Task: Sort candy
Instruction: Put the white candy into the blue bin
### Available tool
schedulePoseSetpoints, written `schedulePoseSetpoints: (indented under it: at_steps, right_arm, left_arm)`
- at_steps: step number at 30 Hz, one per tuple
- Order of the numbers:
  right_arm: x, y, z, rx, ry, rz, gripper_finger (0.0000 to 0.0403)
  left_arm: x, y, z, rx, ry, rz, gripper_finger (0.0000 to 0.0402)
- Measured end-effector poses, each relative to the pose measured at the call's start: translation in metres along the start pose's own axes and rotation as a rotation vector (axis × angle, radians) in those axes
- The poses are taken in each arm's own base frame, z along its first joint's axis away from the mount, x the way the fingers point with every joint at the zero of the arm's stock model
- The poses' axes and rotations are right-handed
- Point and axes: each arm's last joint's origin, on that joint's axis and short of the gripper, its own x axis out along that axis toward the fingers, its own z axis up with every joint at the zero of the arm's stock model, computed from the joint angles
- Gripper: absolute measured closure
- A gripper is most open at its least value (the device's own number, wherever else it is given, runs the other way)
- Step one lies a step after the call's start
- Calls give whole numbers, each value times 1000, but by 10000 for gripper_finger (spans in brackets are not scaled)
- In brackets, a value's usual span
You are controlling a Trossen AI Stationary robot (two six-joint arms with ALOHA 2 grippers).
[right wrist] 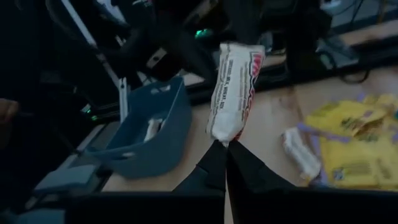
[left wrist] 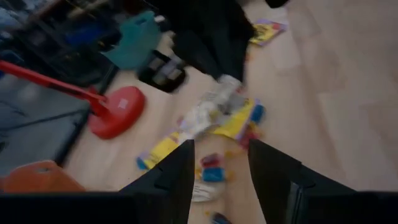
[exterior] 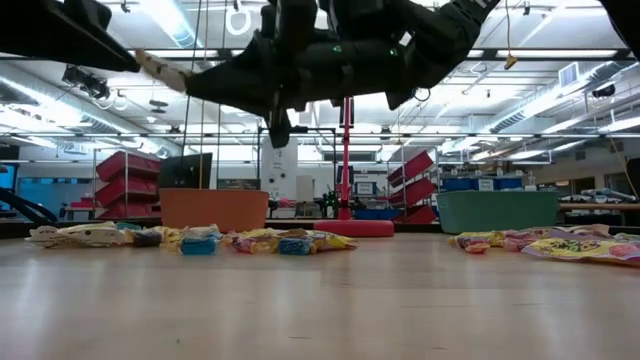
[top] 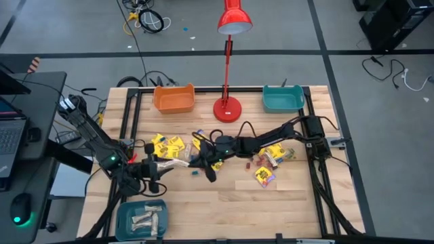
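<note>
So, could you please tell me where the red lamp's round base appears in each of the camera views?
High view: the lamp base sits top centre, between the two bins.
Low view: mid-picture, far across the table.
Left wrist view: at the left, red disc on the wood.
Right wrist view: not in it.
Shared landmark: the orange bin beside it, also in the low and left wrist views.
</note>
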Motion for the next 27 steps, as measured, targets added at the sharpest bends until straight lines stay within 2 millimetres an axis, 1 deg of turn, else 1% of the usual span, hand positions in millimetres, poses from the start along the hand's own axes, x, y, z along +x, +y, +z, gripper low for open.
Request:
schedulePoseSetpoints:
  at_steps: [4,10,19,23,27]
  right_arm:
    - [0,1,0,8,6,24,403]
    - [0,1,1,20,-1,28,403]
    - [0,2,2,-12,-19,34,403]
    - [0,2,2,-14,-19,33,403]
    - [0,2,2,-19,-20,33,403]
  left_arm:
    - [1,-1,2,30,-13,11,249]
    - [1,-3,5,3,-30,-6,249]
    - [1,-3,6,-12,-34,-15,251]
    - [1,-3,6,-13,-33,-19,277]
    - [1,-4,5,-14,-23,-57,334]
